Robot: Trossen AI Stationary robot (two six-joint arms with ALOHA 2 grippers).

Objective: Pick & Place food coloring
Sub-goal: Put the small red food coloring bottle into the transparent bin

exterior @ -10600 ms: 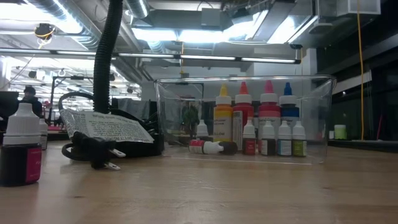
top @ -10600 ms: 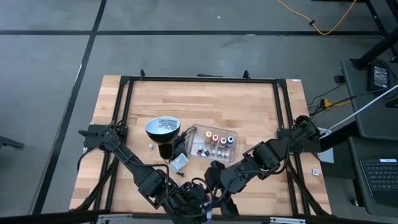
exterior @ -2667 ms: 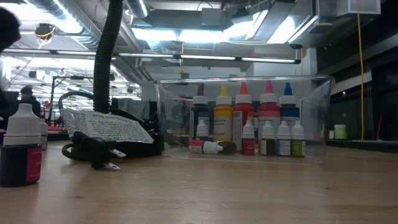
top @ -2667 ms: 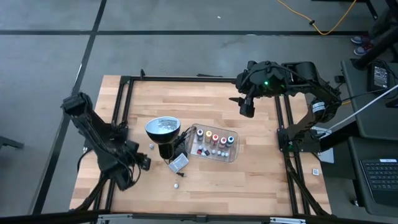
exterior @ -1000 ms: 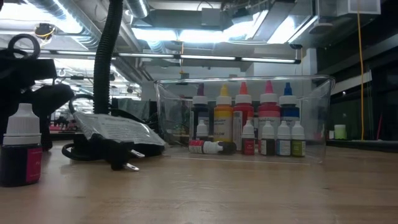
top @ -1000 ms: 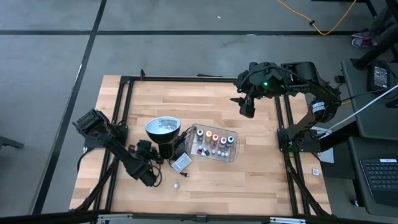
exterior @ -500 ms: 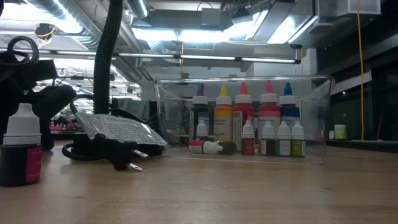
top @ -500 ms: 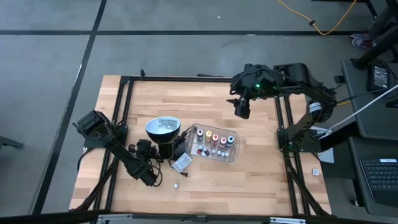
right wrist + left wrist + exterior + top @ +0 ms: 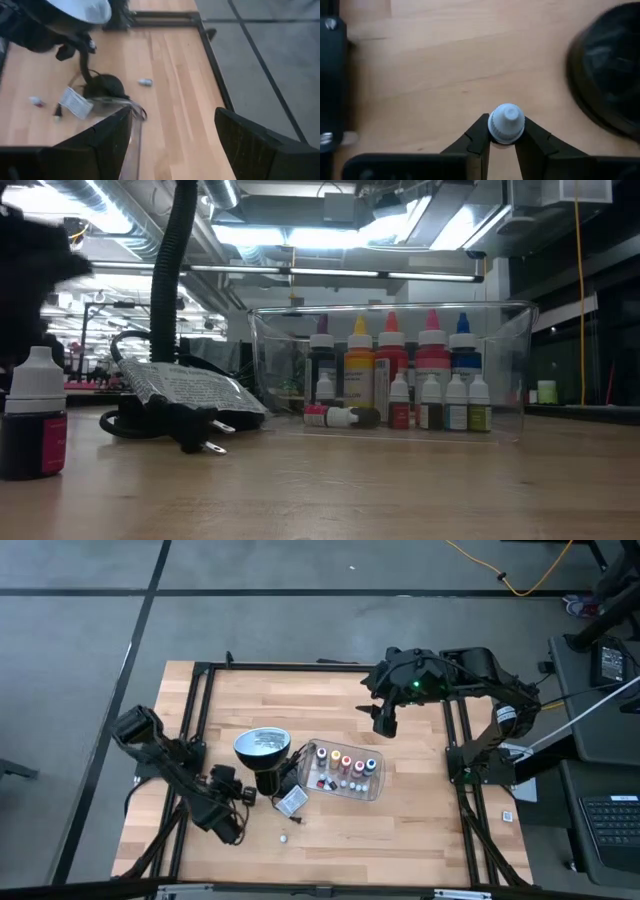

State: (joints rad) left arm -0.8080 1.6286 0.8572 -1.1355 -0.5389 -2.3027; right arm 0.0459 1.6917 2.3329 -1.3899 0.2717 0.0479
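Nearest to me, at the front-left of the table (image 9: 330, 850), the left end effector (image 9: 505, 145) has its two dark fingers pinched on the white cap of a tiny food coloring bottle (image 9: 506, 123). The grip sits high, on the ribbed cap only — to my eye the main risk is that the bottle twists or slides out once the arm lifts or swings, since so little of it is caught.

Just in front of that, a loose bottle with a white cap and dark pink body (image 9: 33, 415) stands upright near the table's front edge, and another small one (image 9: 283, 838) lies on the wood. A careless sweep of the left arm could knock either over or roll it off.

Further in, the black lamp (image 9: 262, 748) with its cord, plug and paper tag (image 9: 185, 388) sits between the held bottle and the clear tray (image 9: 372, 787). A low carry could snag the cord or bump the lamp head.

The tray already holds a row of taller bottles (image 9: 391, 365) and smaller ones in front — dropping another from height could topple them.

Farthest back, the right end effector (image 9: 384, 720) hovers with jaws apart, holding nothing; it looks far enough from the left arm that the two arms should not crowd each other there.
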